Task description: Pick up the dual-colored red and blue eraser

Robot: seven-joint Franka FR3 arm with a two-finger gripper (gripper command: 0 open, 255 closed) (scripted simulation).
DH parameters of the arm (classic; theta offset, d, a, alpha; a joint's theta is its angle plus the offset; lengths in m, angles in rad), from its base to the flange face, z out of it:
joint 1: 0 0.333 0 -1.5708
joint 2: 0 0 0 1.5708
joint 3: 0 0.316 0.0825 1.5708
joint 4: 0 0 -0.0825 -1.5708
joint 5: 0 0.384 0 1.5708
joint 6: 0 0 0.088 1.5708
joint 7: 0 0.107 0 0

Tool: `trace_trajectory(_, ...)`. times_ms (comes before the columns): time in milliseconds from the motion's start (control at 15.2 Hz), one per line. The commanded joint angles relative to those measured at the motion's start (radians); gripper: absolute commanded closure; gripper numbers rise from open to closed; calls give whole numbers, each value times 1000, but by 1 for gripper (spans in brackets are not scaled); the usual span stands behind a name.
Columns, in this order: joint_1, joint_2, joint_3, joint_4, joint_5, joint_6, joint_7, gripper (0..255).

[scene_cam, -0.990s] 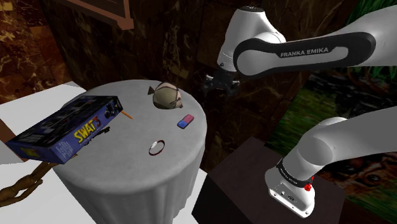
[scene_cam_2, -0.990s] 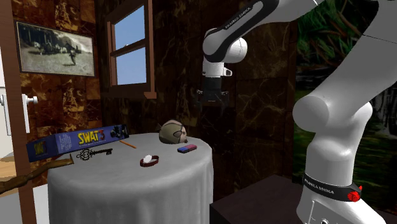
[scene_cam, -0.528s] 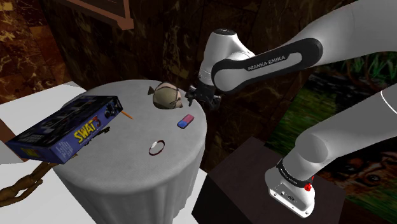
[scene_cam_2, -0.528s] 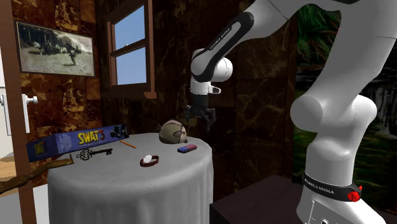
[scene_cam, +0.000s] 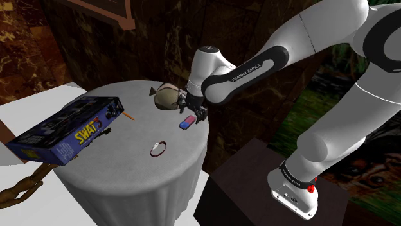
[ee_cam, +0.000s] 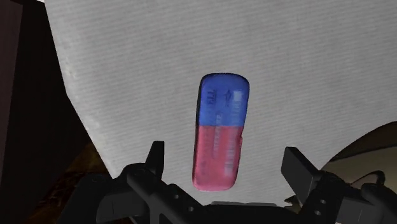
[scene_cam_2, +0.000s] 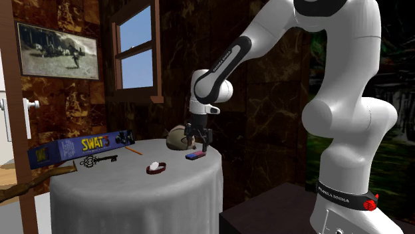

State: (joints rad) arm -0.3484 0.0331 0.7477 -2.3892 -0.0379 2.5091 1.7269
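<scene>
While the arm reaches out from its stand (scene_cam: 244, 174), the end effector (ee_cam: 227, 164) hovers just above the eraser (ee_cam: 220, 130), its fingers (ee_cam: 155, 158) spread wide and touching nothing. Seen from the wrist, the eraser lies flat between them on the white cloth, red half toward the hand, blue half beyond, its long sides facing the two fingers. It sits close to the edge of the round surface (scene_cam: 122, 168) nearest the stand.

This looks like the end of the approach: the hand is lined up, but the grasp is not yet made. The next move, I judge, calls for a short straight drop until the fingertips bracket the long sides down at the cloth, then a close across the narrow width and a lift. So low a thing offers little to catch, and stopping too high could let the fingers slip over it.

Just past the eraser rests a rounded tan object (scene_cam: 169, 96). Nearer the middle lies a small ring (scene_cam: 158, 149). At the far edge a blue box (scene_cam: 67, 130) juts out, an orange pencil (scene_cam: 128, 117) beside it.
</scene>
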Motion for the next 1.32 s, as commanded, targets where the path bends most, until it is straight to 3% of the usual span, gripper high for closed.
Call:
trace_trajectory(0,2,36,-4,-1,-42,28,36,0)
trace_trajectory(330,13,88,-21,-9,-109,73,83,0)
trace_trajectory(396,12,87,-21,-7,-107,70,81,255)
trace_trajectory(990,13,88,-21,-9,-109,73,83,255)
trace_trajectory(1254,0,30,-1,0,-35,22,30,255)
